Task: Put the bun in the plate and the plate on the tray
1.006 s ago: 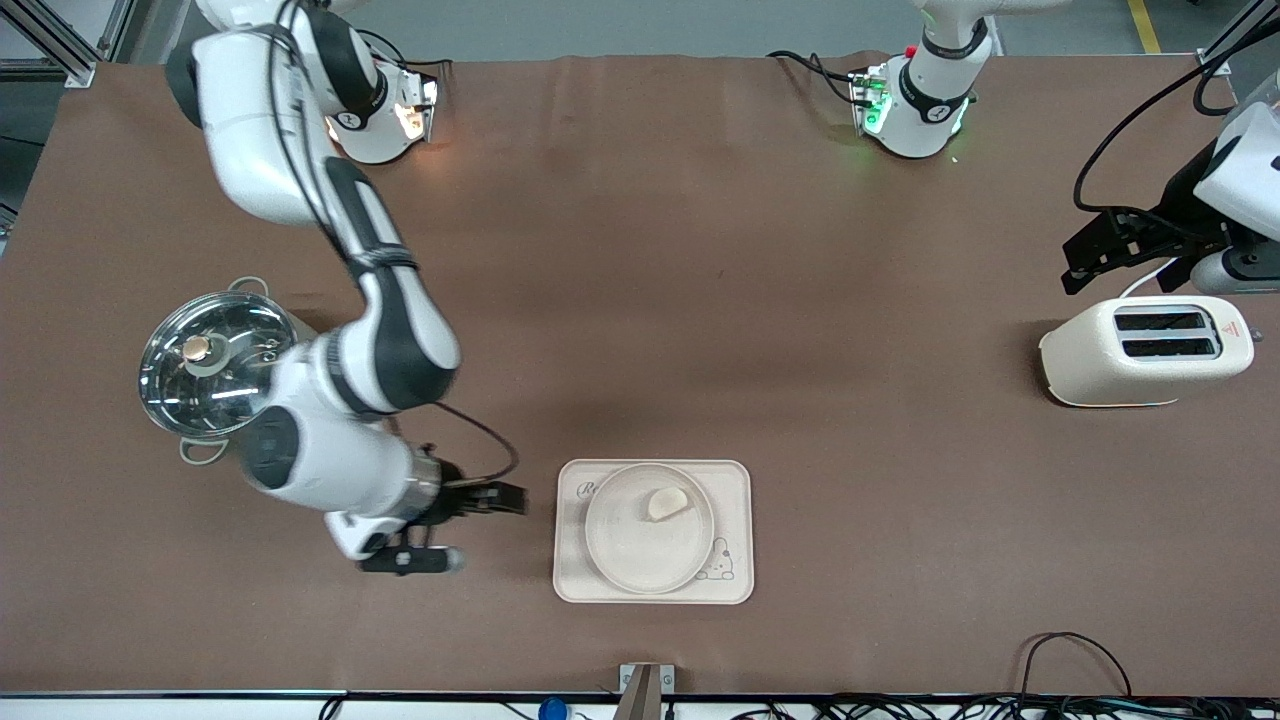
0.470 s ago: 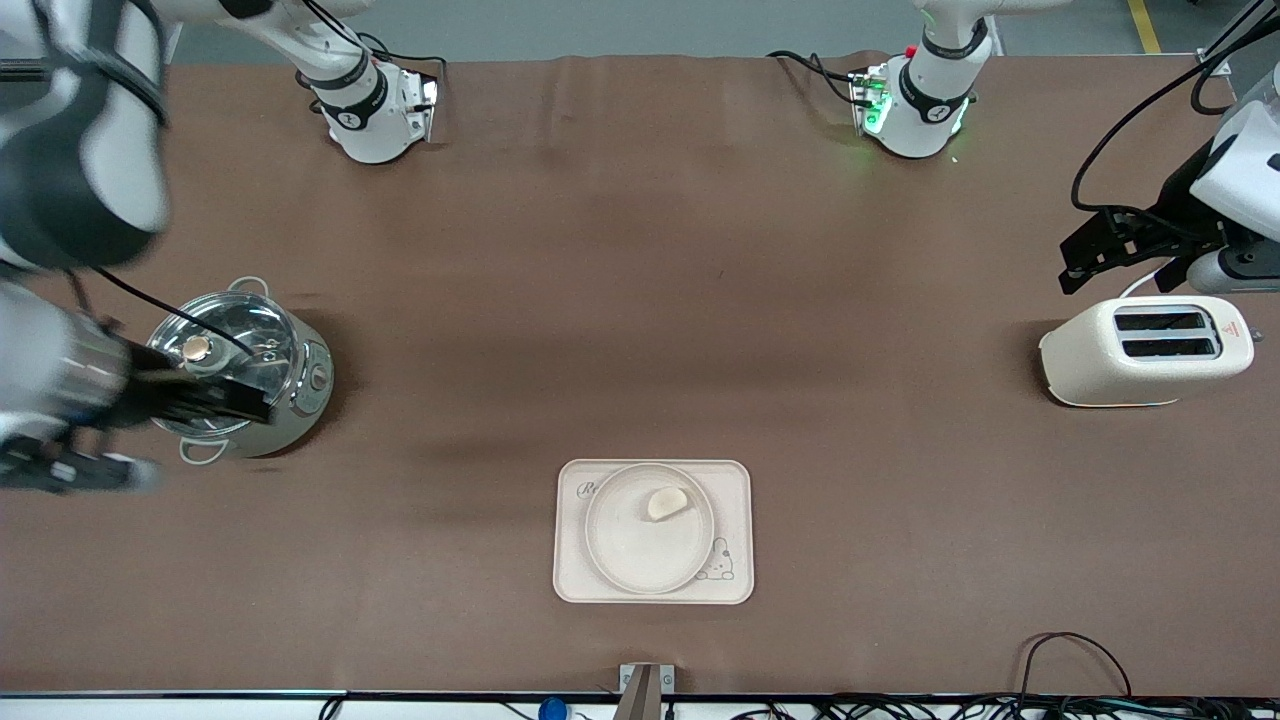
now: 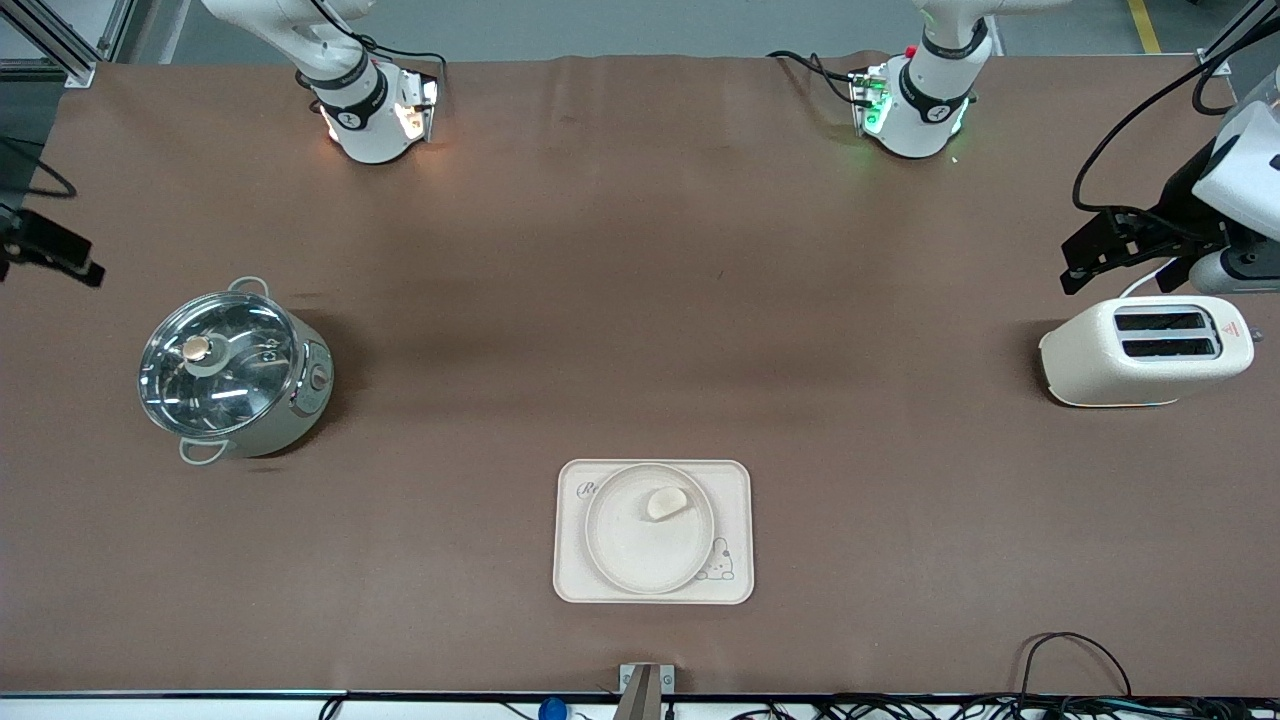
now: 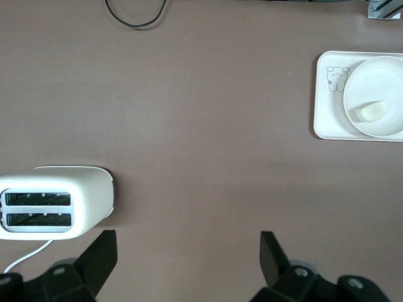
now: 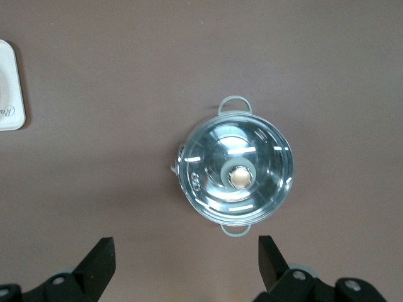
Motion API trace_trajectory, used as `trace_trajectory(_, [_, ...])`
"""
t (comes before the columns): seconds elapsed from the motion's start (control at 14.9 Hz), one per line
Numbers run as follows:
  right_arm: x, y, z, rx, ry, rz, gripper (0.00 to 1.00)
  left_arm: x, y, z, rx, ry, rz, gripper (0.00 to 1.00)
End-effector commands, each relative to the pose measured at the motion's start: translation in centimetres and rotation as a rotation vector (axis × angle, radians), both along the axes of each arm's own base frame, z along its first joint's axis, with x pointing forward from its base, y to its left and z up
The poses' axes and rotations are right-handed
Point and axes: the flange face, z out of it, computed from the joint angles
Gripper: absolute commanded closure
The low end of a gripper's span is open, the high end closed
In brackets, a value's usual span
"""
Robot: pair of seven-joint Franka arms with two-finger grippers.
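The bun (image 3: 667, 502) lies in the round cream plate (image 3: 625, 550), and the plate sits on the rectangular tray (image 3: 735, 480) near the table's front edge. All three also show in the left wrist view: bun (image 4: 371, 111), plate (image 4: 378, 72), tray (image 4: 324, 94). A corner of the tray (image 5: 9, 88) shows in the right wrist view. My right gripper (image 5: 186, 263) is open and empty, high over the right arm's end of the table; it shows at the front view's edge (image 3: 50, 255). My left gripper (image 4: 189, 259) is open and empty, up over the toaster's end (image 3: 1110, 250).
A steel pot with a glass lid (image 3: 230, 372) stands toward the right arm's end, also in the right wrist view (image 5: 236, 176). A cream toaster (image 3: 1145, 350) stands toward the left arm's end, also in the left wrist view (image 4: 53, 201). Cables run along the front edge.
My right arm has pulled away from beside the tray, swung past the pot and risen to the right arm's end of the table. Bun, plate, tray and the left arm have not moved.
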Motion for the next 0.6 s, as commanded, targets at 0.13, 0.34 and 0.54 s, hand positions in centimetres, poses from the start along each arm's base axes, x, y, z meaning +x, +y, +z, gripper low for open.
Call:
trace_trajectory(0.13, [-1.5,-0.1,-1.1,-0.012,-0.010,0.041,0.00,-0.1,0.4,0.4,0.021,-0.004,-0.010,0.00])
trace_trajectory(0.34, [-1.3,0.3,-1.2,-0.012,-0.010,0.048,0.00,-0.1,0.4,0.5,0.021,-0.009,-0.008,0.00])
trace_trajectory(0.54, [-0.9,-0.2,-1.3,-0.013,-0.031,0.053,0.00,-0.1,0.6,0.5,0.022,-0.009,-0.010,0.00])
